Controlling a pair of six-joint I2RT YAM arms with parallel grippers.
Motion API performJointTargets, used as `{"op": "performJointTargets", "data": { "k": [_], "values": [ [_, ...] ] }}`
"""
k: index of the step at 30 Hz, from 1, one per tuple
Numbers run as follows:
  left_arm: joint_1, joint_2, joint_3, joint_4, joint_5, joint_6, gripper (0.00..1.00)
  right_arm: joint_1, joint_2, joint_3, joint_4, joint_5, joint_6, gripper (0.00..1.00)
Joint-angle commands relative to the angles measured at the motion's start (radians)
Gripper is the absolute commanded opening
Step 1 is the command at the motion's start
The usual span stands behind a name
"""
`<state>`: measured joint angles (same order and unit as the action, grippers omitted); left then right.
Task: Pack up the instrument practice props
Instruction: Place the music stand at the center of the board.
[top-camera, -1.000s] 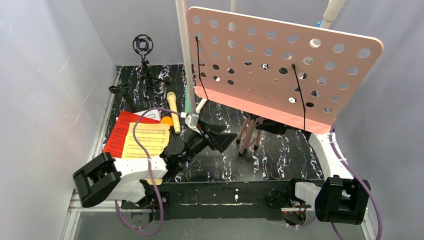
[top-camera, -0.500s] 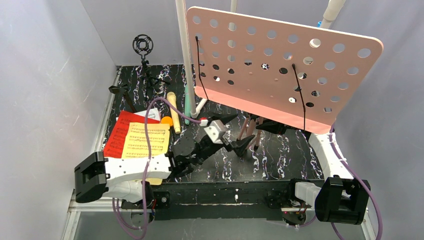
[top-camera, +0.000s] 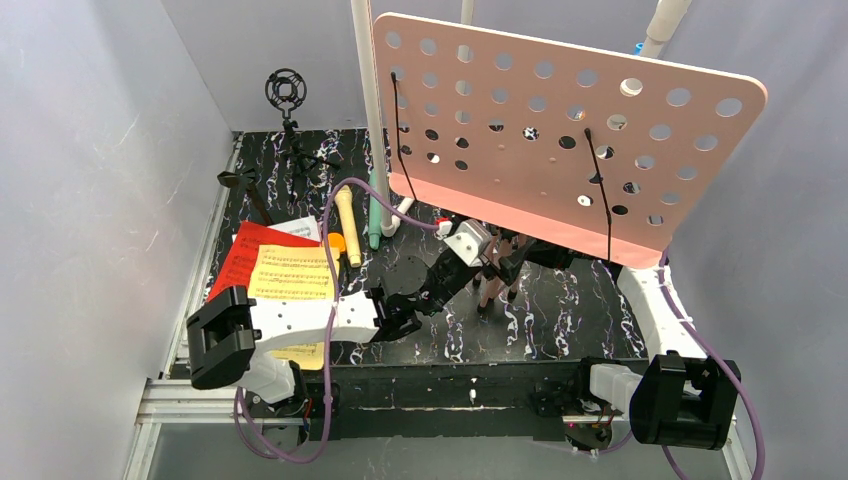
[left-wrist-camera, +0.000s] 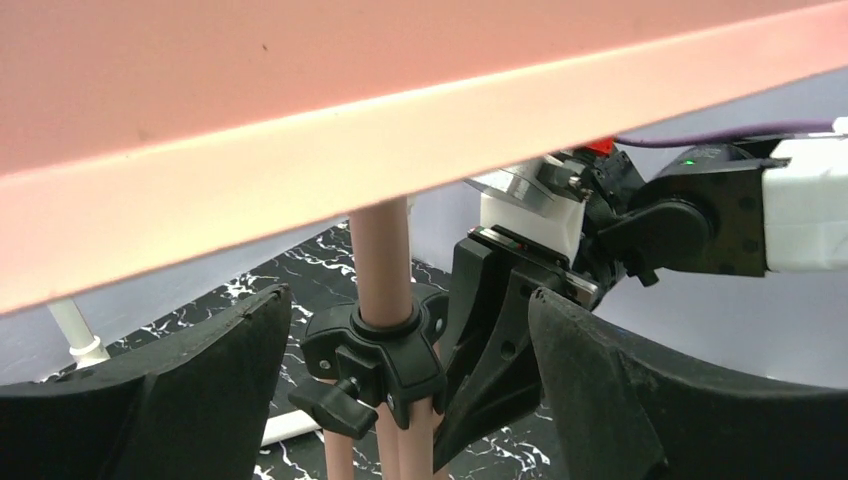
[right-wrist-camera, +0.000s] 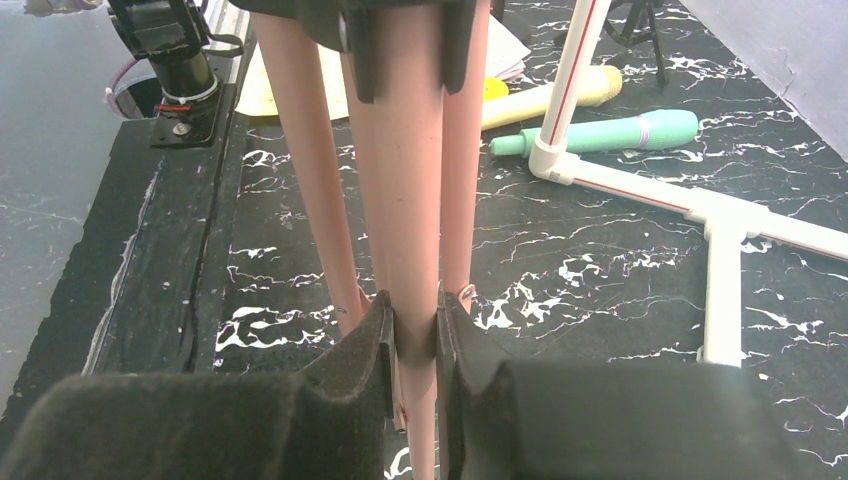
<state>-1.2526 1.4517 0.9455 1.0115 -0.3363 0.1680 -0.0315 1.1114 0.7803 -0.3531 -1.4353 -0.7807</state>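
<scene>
The pink hole-punched music stand (top-camera: 560, 130) stands on pink tripod legs (top-camera: 492, 280) mid-table. My left gripper (top-camera: 497, 262) is open, its jaws on either side of the stand's pole (left-wrist-camera: 383, 265) and black collar (left-wrist-camera: 385, 350). My right gripper (right-wrist-camera: 413, 340) is shut on a tripod leg (right-wrist-camera: 408, 170), mostly hidden under the desk in the top view. Yellow sheet music (top-camera: 292, 280) lies on the red folder (top-camera: 240, 262) at left. The yellow microphone (top-camera: 346, 222) and mint-green microphone (top-camera: 375, 218) lie beside them, also seen in the right wrist view as the yellow microphone (right-wrist-camera: 545, 98) and the mint-green microphone (right-wrist-camera: 600, 133).
A white pipe frame (top-camera: 368, 110) rises behind the stand, its base tubes (right-wrist-camera: 700, 210) on the black marbled table. A black shock-mount stand (top-camera: 288, 100) and a small black clip stand (top-camera: 240, 182) sit at back left. Grey walls enclose left and right.
My left arm has shifted a little right and forward at the tripod, risen and turned, with its open jaws now round the pole. The right arm and stand have not moved.
</scene>
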Motion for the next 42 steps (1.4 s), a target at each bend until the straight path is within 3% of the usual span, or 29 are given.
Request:
{"op": "performJointTargets", "data": {
  "k": [1, 16, 25, 29, 31, 34, 36, 42],
  "values": [
    [-0.004, 0.019, 0.07, 0.07, -0.06, 0.019, 0.84, 0.004, -0.004, -0.029, -0.057, -0.005, 0.056, 0.01],
    [-0.004, 0.128, 0.177, 0.141, -0.14, 0.08, 0.56, 0.004, -0.002, -0.032, -0.053, -0.005, 0.059, 0.01],
    [-0.003, 0.134, 0.194, 0.133, -0.118, 0.139, 0.27, 0.004, -0.002, -0.032, -0.052, -0.007, 0.061, 0.01],
    [-0.004, 0.116, 0.205, 0.071, -0.058, 0.162, 0.0, 0.004, -0.002, -0.032, -0.052, -0.009, 0.063, 0.01],
    [-0.003, 0.106, 0.215, 0.045, -0.043, 0.162, 0.0, 0.004, -0.004, -0.032, -0.052, -0.01, 0.065, 0.01],
    [-0.004, 0.085, 0.228, 0.01, -0.043, 0.153, 0.0, 0.004, -0.006, -0.033, -0.055, -0.014, 0.064, 0.17],
    [-0.002, 0.072, 0.236, -0.012, -0.046, 0.15, 0.0, 0.003, -0.009, -0.032, -0.06, -0.016, 0.064, 0.37],
    [0.0, 0.024, 0.246, -0.044, -0.071, 0.137, 0.0, 0.002, -0.026, -0.017, -0.133, -0.019, 0.025, 0.79]
  ]
}}
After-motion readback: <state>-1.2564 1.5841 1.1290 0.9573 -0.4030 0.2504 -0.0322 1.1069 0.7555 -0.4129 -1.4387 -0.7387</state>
